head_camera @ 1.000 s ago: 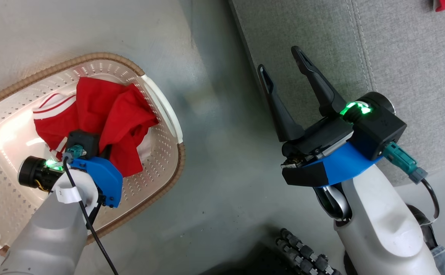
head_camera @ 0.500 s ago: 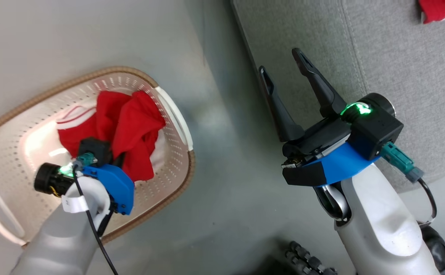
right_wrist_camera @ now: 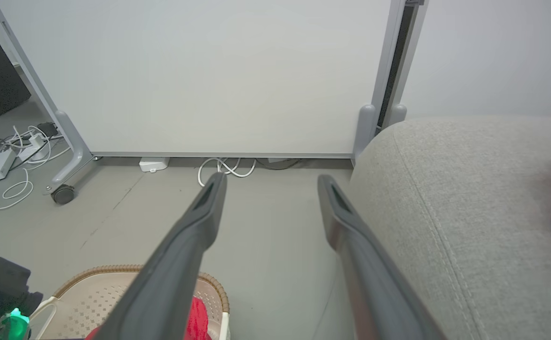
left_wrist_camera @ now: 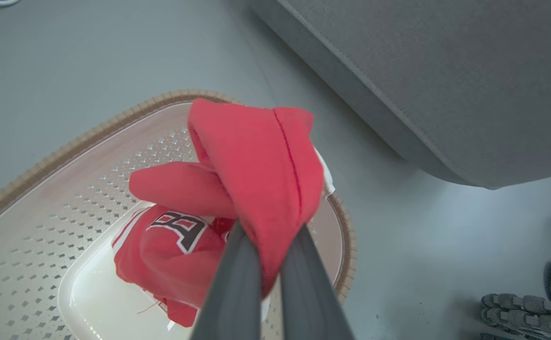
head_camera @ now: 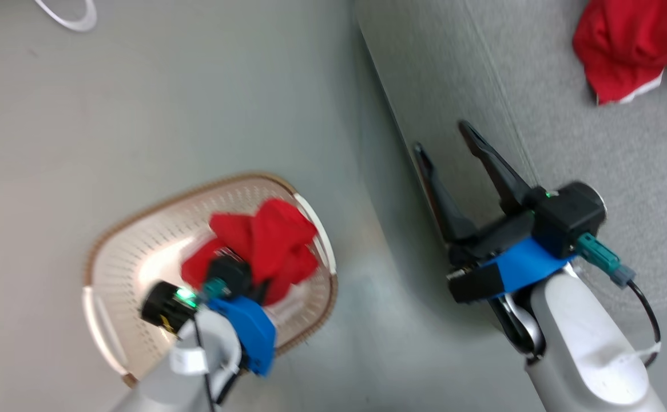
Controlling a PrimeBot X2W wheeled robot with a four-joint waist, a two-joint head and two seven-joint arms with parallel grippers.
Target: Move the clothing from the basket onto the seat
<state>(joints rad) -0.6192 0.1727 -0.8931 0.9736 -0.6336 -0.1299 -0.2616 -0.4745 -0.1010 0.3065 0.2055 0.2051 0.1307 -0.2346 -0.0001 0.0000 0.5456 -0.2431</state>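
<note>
Cloth is clamped in the left pincer (left_wrist_camera: 271,236). Its two dark fingers (left_wrist_camera: 233,283) are pressed together on a fold of the red garment (left_wrist_camera: 256,156), and the bunch stands up beyond the fingertips. Below the pincer, the rest of this same garment, with a printed letter (left_wrist_camera: 181,229) in dark and white, hangs down into the basket (left_wrist_camera: 91,137). So it is partly raised and partly inside. The basket stands on the grey floor (head_camera: 196,86), directly under the left pincer.

The right pincer (head_camera: 442,137) has its fingers wide apart, and nothing is between them. It hangs above the edge of the seat (head_camera: 596,171), where the cushion meets the floor. A second red garment (head_camera: 625,46) with a white border lies on the seat, beyond this pincer's fingertips and a little to its right, well apart from it. The basket is on this pincer's left side, near the seat.
</note>
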